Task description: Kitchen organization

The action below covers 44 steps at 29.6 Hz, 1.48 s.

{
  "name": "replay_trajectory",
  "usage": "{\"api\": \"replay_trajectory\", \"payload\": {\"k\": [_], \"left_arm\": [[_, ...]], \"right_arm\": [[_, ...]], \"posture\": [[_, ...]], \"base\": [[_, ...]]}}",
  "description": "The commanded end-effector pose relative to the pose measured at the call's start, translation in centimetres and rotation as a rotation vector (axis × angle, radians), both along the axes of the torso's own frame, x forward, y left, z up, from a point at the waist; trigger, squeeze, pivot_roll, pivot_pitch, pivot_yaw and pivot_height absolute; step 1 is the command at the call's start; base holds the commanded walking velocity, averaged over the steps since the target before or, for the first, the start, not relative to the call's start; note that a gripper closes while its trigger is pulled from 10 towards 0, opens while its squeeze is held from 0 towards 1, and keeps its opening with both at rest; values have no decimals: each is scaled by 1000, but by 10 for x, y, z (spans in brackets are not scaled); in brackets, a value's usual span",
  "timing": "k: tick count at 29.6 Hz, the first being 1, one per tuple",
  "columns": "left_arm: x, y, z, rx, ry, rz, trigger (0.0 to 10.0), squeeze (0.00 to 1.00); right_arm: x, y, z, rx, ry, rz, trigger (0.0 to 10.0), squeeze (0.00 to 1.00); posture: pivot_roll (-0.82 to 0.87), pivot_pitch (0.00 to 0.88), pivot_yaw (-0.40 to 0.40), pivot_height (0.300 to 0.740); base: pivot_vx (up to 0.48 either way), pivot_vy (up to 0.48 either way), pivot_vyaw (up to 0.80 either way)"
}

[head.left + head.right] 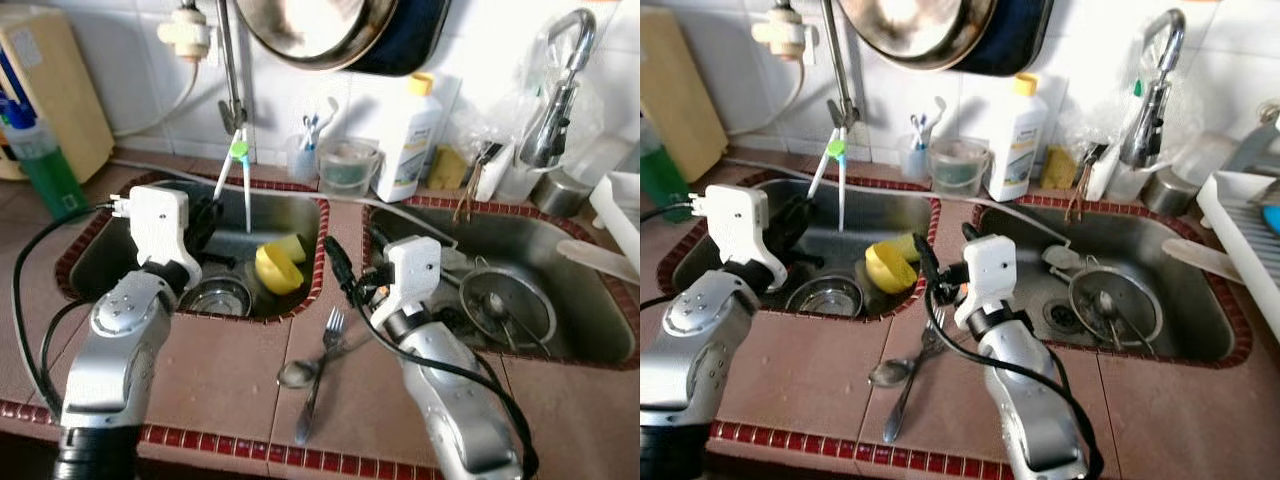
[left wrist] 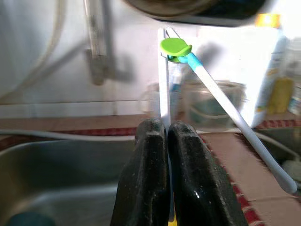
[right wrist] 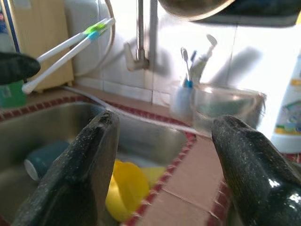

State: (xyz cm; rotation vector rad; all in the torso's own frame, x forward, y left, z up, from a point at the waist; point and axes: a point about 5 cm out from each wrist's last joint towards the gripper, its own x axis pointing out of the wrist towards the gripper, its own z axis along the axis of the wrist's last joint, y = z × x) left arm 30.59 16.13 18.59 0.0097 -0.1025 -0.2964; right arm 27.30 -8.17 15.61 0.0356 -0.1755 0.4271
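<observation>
**Left tool pinches the chopsticks above the left sink**

Left tool (image 2: pixel 167 141) is clamped on one white leg of the chopsticks (image 1: pixel 243 185), long axis upright, green hinge on top, legs splayed downward over the left sink (image 1: pixel 300 215). Right tool (image 3: pixel 164 155) gapes wide over the desk (image 1: pixel 230 370) near the sink's rim.

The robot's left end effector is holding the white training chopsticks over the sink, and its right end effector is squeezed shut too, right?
Not quite. The left end effector is shut on the white training chopsticks over the left sink, but the right end effector is open, its two fingers spread wide apart with nothing between them. The right wrist view shows it.
</observation>
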Motion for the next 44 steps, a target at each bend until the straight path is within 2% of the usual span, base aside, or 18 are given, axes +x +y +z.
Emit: {"api": "replay_trajectory", "payload": {"k": [1, 5, 11, 18, 28, 36, 44], "left_arm": [[1, 2, 1, 30, -5, -9, 10000, 0], [5, 3, -1, 73, 3, -30, 10000, 0], [14, 10, -8, 155, 29, -61, 10000, 0], [25, 13, -13, 175, 45, -68, 10000, 0], [39, 11, -31, 223, 95, -97, 10000, 0], [50, 21, -41, 260, 135, -69, 10000, 0], [56, 32, -50, 276, 176, -27, 10000, 0]], "right_arm": [[-2, -2, 3, 9, 0, 4, 10000, 0], [-6, -1, 0, 12, 22, 12, 10000, 0], [-20, 9, -3, 25, 66, 78, 10000, 0], [-33, 19, -3, 22, 86, 146, 10000, 0], [-51, 19, -6, 17, 146, 181, 10000, 0], [-66, 20, -2, 4, 176, 240, 10000, 0], [-74, 20, 0, 3, 193, 256, 10000, 0]], "posture": [[-83, 53, -12, 740], [-89, 61, -10, 740], [-96, 72, -13, 740], [-109, 92, -12, 740], [-126, 135, -12, 740], [-138, 170, -9, 740], [-145, 190, 0, 740]], "base": [[0, 0, 0], [0, 0, 0], [0, 0, 0], [0, 0, 0], [0, 0, 0], [0, 0, 0], [0, 0, 0]]}}
